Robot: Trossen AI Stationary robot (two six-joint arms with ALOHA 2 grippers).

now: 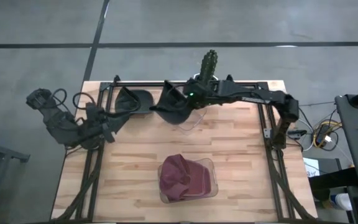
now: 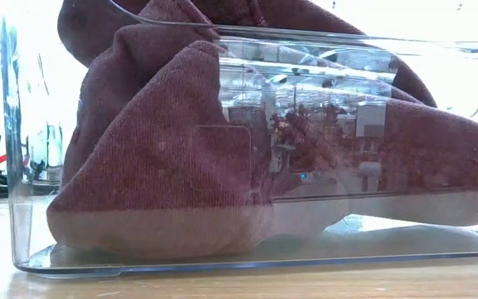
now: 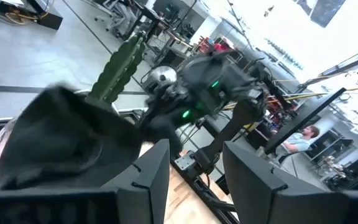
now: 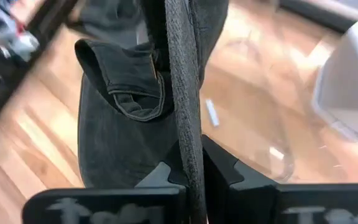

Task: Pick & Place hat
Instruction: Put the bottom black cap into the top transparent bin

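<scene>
The wooden table [image 1: 135, 168] carries two clear bins [image 1: 211, 167] (maroon hat [image 1: 182, 177] inside one) — 2 containers.

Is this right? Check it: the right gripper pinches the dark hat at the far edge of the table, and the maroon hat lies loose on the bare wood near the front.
One part is wrong. The maroon hat sits inside a clear container, as the high and low views show. The right gripper does pinch the dark hat at the far edge.
</scene>
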